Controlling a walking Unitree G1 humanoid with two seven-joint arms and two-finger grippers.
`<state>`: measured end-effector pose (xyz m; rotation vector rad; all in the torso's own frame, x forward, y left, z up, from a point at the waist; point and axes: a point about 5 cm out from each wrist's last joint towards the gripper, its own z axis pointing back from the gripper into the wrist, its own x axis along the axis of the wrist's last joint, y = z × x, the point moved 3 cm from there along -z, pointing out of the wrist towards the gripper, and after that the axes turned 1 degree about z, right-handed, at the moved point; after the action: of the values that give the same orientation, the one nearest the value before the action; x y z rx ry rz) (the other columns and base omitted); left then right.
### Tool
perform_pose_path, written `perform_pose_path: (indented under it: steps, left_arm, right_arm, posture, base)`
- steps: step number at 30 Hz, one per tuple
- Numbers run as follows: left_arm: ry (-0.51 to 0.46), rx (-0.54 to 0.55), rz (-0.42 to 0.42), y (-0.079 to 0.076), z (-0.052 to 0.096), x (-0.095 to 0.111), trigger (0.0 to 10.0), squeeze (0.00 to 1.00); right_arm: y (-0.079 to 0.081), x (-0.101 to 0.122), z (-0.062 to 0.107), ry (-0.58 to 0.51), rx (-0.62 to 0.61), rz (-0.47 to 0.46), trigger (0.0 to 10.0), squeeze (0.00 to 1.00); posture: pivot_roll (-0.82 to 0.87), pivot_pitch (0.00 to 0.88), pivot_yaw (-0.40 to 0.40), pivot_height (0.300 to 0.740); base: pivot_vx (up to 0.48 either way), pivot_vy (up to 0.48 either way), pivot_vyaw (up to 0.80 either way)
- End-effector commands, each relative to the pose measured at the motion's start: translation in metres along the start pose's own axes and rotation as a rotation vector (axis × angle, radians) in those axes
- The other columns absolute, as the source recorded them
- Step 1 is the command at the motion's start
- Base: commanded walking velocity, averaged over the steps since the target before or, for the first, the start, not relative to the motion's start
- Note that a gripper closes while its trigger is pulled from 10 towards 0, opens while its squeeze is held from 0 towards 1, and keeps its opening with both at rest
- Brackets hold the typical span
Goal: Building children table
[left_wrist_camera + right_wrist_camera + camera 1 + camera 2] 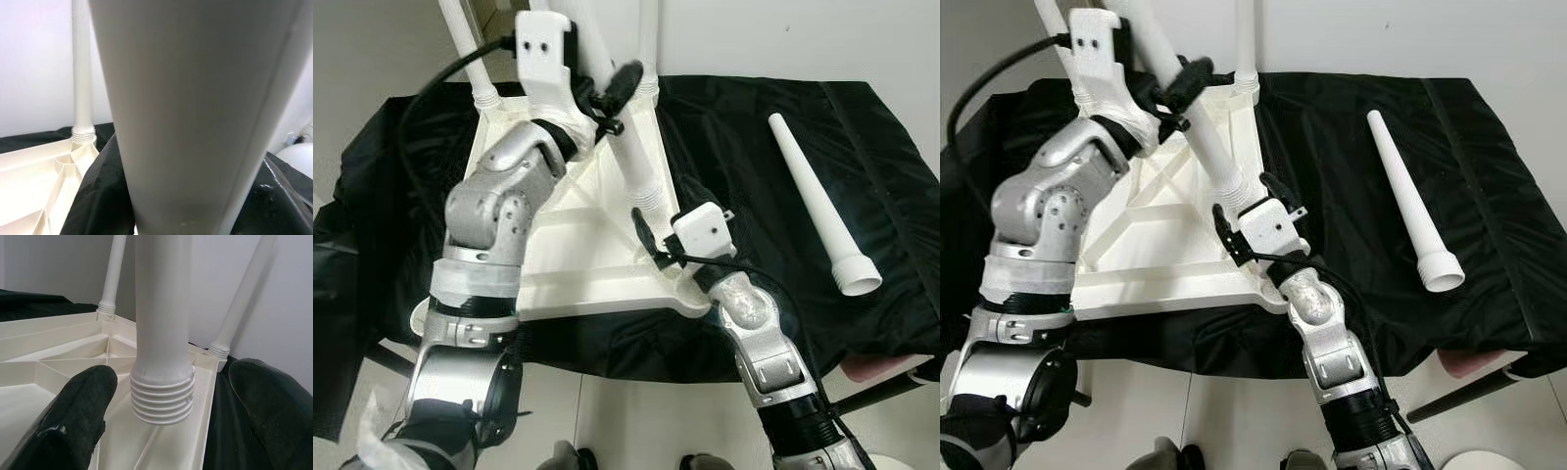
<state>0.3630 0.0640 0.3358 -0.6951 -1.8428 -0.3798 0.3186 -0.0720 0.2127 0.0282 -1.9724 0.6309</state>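
Note:
A white children's tabletop lies upside down on a black cloth. One white leg stands in its far left corner, and another leg stands in its far right corner. My left gripper is shut on a third leg, holding it tilted. Its threaded end hangs just over the tabletop's near right corner. My right gripper is open around that threaded end, with a finger on each side and apart from it. A fourth leg lies loose on the cloth to the right.
The black cloth covers a low table whose front edge is close to my body. A pink object shows below the cloth's near right corner. A white wall stands behind the table.

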Motion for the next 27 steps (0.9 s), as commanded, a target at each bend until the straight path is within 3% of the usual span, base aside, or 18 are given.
perform_pose_path:
  steps: [1, 2, 10, 27]
  left_arm:
    - [-0.028, -0.013, -0.041, -0.006, 0.001, 0.004, 10.0, 0.0]
    - [-0.03, -0.025, -0.069, -0.014, -0.001, 0.002, 10.0, 0.0]
    - [-0.047, -0.042, -0.082, -0.032, -0.003, 0.0, 10.0, 0.0]
    - [-0.059, -0.075, -0.074, -0.05, -0.003, -0.002, 10.0, 0.0]
  right_arm:
    - [0.001, 0.005, -0.005, -0.008, -0.001, -0.016, 10.0, 0.0]
    - [-0.001, 0.007, -0.012, -0.008, -0.011, -0.015, 10.0, 0.0]
    - [-0.002, 0.005, -0.027, 0.023, -0.046, -0.012, 10.0, 0.0]
    - [-0.009, 0.0, -0.046, 0.061, -0.114, -0.012, 10.0, 0.0]
  posture:
    - [-0.17, 0.101, 0.084, 0.74]
    - [-0.17, 0.103, 0.083, 0.74]
    - [-0.17, 0.104, 0.081, 0.74]
    - [-0.16, 0.104, 0.079, 0.74]
  base:
    - [0.0, 0.0, 0.0]
    - [0.0, 0.0, 0.0]
    - [0.0, 0.0, 0.0]
    - [0.0, 0.0, 0.0]
